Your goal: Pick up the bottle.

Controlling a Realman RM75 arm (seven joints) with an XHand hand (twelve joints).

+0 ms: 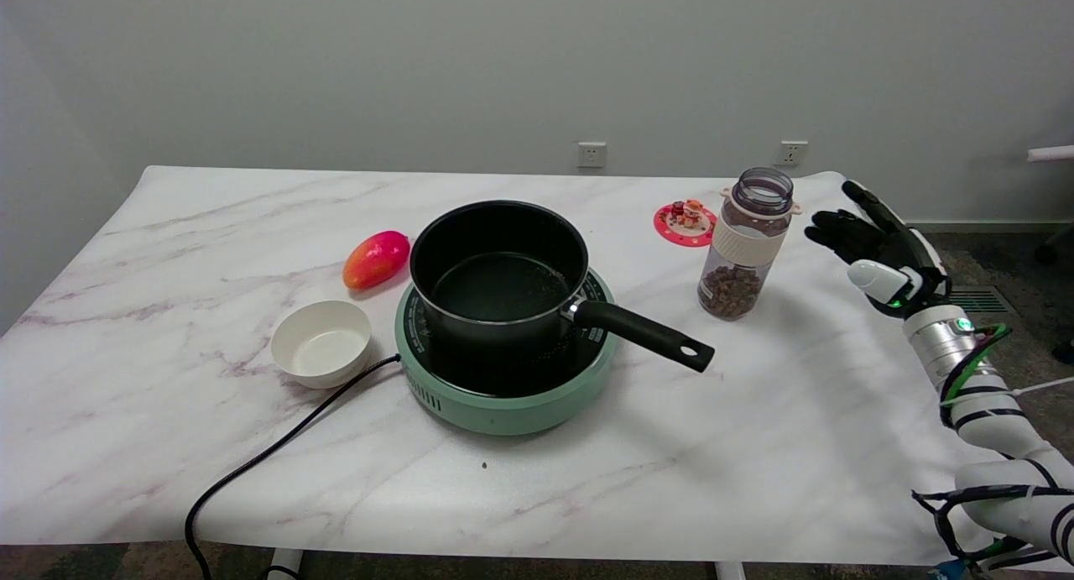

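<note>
In the head view we are in the approach step: our right hand (881, 244) hovers with fingers spread apart, holding nothing, near the bottle (744, 243) at its 3 o'clock. The bottle stands upright on the surface (755, 446), at 2 o'clock from the pot (500, 271). Next we judge we must close in and wrap its body. We can read no writing.
</note>
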